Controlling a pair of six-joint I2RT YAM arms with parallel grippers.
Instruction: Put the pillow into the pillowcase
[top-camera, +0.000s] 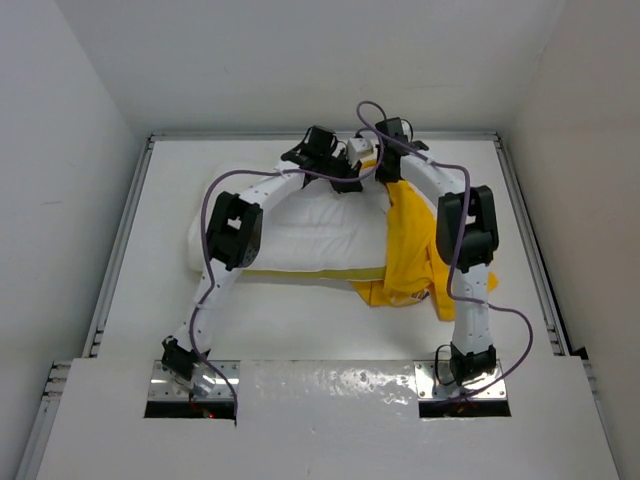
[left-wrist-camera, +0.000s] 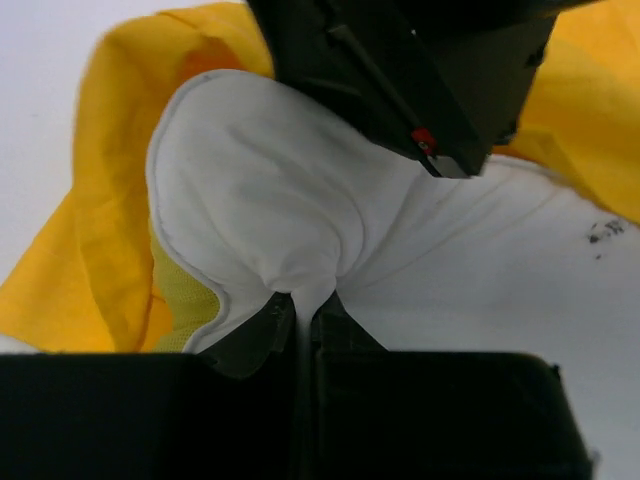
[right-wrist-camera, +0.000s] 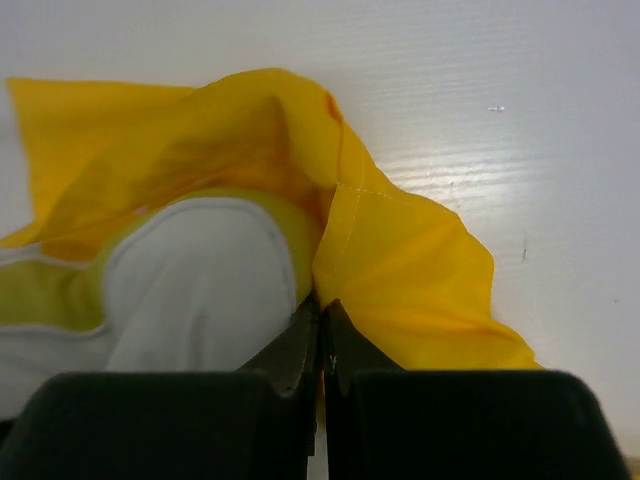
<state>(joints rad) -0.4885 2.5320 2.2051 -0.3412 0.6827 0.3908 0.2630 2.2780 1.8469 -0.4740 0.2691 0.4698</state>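
The white pillow (top-camera: 300, 235) lies across the middle of the table, its yellow edge band along the near side. The yellow pillowcase (top-camera: 408, 260) is bunched over its right end. Both grippers meet at the pillow's far right corner. My left gripper (left-wrist-camera: 303, 303) is shut on a pinch of white pillow (left-wrist-camera: 270, 190) fabric, with the pillowcase (left-wrist-camera: 90, 270) behind and to the left. My right gripper (right-wrist-camera: 322, 308) is shut on the pillowcase (right-wrist-camera: 420, 270) hem, right beside the pillow (right-wrist-camera: 190, 290) corner. In the top view the left gripper (top-camera: 345, 172) and right gripper (top-camera: 385, 165) sit close together.
Raised metal rails (top-camera: 115, 260) run along the left and right sides of the table, with white walls beyond. Purple cables (top-camera: 215, 215) loop off both arms. The right arm's black body (left-wrist-camera: 420, 70) fills the top of the left wrist view.
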